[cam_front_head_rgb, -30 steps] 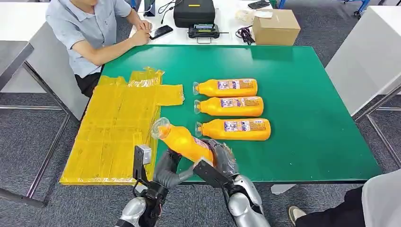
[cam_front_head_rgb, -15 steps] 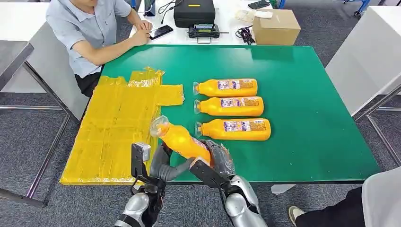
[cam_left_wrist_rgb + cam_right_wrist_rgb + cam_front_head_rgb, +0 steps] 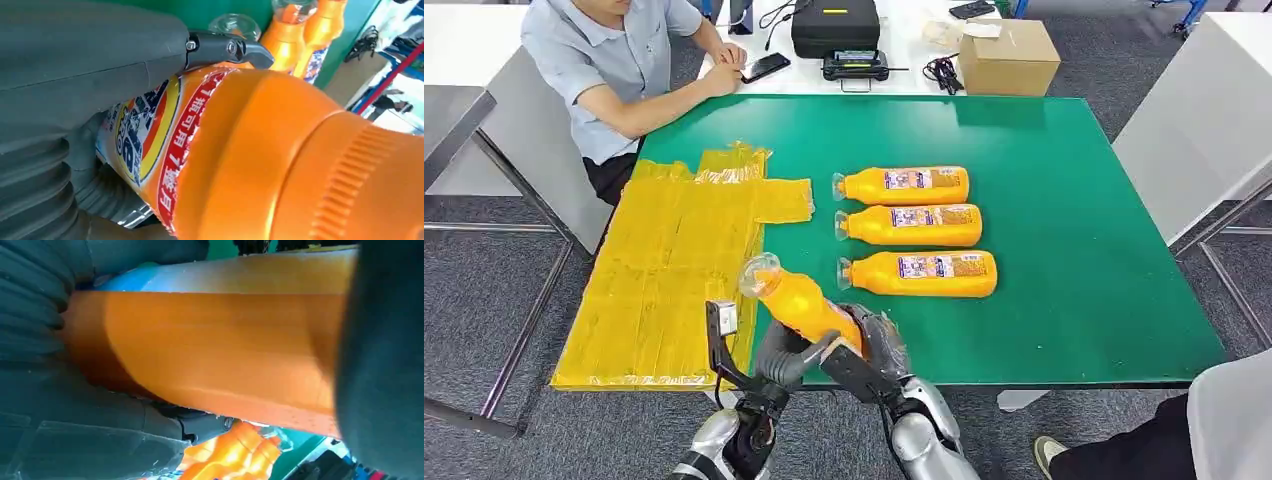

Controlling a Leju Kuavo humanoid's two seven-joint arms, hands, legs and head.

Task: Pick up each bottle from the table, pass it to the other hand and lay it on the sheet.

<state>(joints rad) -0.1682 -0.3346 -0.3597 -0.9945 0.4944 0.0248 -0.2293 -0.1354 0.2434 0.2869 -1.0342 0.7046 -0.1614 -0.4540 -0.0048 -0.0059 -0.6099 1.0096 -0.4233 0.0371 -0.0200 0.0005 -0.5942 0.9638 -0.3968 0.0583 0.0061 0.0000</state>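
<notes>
Nudged leftward since before: glossy orange ribbed bottle [image 3: 802, 303], gripped by my right hand [image 3: 876, 345].

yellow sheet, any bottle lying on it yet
No: the yellow sheet is bare, three bottles lie on the green table, and the fourth bottle is held above the table's near edge.
</notes>
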